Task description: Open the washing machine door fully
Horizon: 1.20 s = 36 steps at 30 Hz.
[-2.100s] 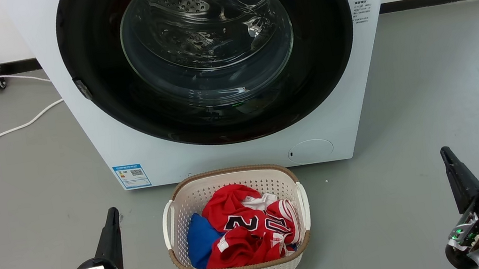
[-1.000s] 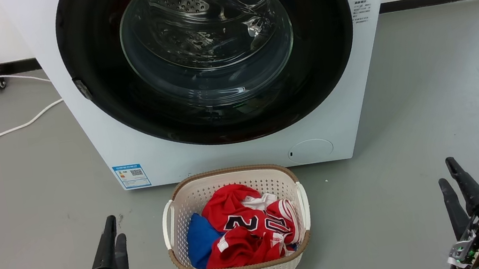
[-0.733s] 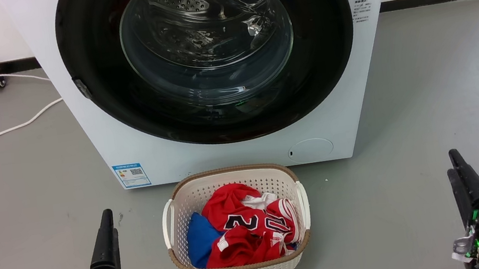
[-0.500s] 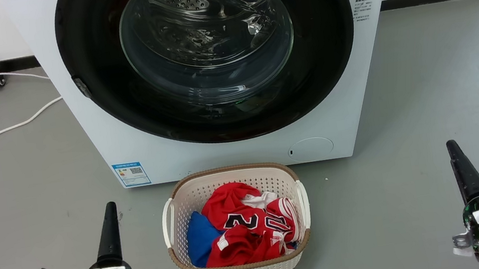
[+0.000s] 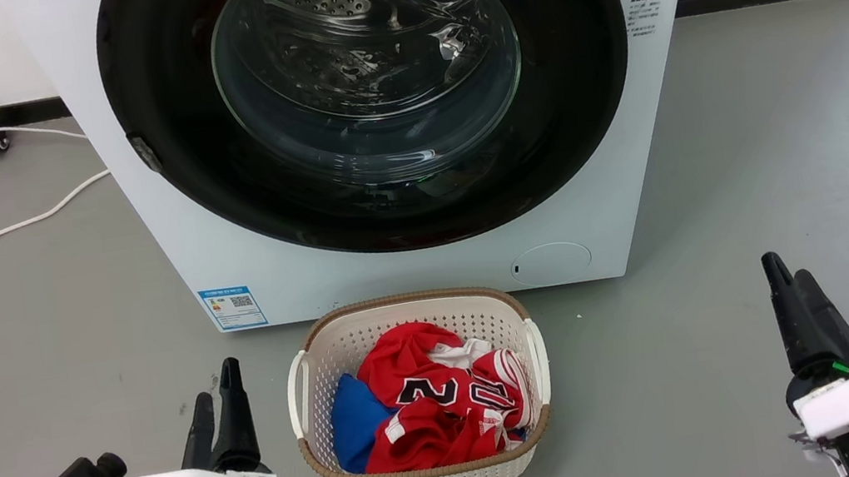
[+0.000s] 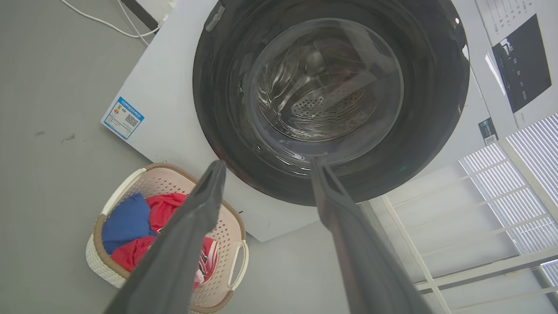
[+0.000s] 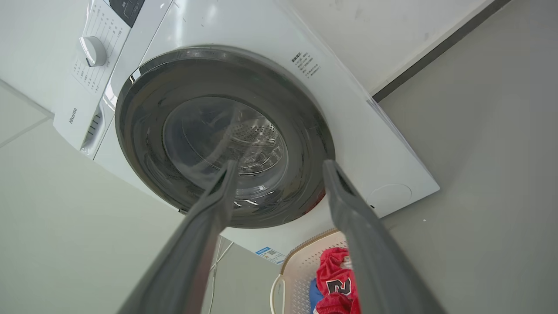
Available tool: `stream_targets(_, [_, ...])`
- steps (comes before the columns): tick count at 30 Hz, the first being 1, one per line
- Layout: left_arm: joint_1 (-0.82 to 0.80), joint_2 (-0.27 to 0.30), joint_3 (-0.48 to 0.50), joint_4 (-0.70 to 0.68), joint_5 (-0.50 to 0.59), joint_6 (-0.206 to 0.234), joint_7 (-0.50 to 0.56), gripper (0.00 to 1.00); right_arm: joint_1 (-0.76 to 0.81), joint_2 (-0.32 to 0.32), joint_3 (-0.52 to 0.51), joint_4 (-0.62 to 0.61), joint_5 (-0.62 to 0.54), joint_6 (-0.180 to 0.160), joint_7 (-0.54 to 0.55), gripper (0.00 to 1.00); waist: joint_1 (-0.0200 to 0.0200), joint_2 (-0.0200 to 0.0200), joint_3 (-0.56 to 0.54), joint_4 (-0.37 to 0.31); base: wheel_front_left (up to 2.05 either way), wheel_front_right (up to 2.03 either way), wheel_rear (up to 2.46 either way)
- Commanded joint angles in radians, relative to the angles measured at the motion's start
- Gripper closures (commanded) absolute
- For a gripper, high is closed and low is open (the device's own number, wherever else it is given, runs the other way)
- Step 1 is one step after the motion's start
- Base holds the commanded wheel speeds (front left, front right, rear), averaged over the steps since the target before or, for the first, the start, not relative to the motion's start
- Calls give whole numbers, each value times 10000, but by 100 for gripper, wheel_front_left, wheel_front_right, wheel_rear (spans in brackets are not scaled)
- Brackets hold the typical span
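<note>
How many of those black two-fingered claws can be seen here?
2. The left gripper hovers left of the laundry basket, and the right gripper is on its right, farther off. Both are open, and neither touches the washing machine door.

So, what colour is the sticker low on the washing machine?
Blue; the sticker shows best in the left wrist view.

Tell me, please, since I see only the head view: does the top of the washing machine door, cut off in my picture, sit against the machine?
Observer: Yes. The right wrist view shows the whole washing machine door, its top rim lying against the washing machine; it looks shut.
Operator: Thank you. How wide is the left gripper?
Observer: The left wrist view shows the left gripper open, its fingers well apart, nothing between them.
Operator: And the right?
Observer: Its wrist view shows the right gripper open too.
</note>
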Motion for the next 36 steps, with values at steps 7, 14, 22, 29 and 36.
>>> stream_targets(7, [-11, 338, -568, -374, 1382, 606, -327, 0, 109, -15, 90, -355, -1534, 18, -354, 0, 0, 0, 7, 3, 0, 0, 0])
stream_targets(14, [35, 542, -1028, -584, 2232, 958, -558, 0, 230, -12, 154, -575, -2454, 19, -574, 0, 0, 0, 5, 12, 0, 0, 0])
stream_targets(22, [106, 677, -1401, -770, 3028, 1223, -766, 0, 425, -10, 235, -766, -3138, 19, -791, 0, 0, 0, -15, 23, 0, 0, 0])
stream_targets(29, [211, 735, -1633, -923, 3775, 1373, -968, 0, 560, -7, 153, -965, -3784, 21, -989, 0, 0, 0, -40, 44, 0, 0, 0])
stream_targets(36, [308, 780, -1861, -1009, 4567, 1522, -1158, 0, 675, -4, 116, -1115, -4510, 22, -1168, 0, 0, 0, -50, 62, 0, 0, 0])
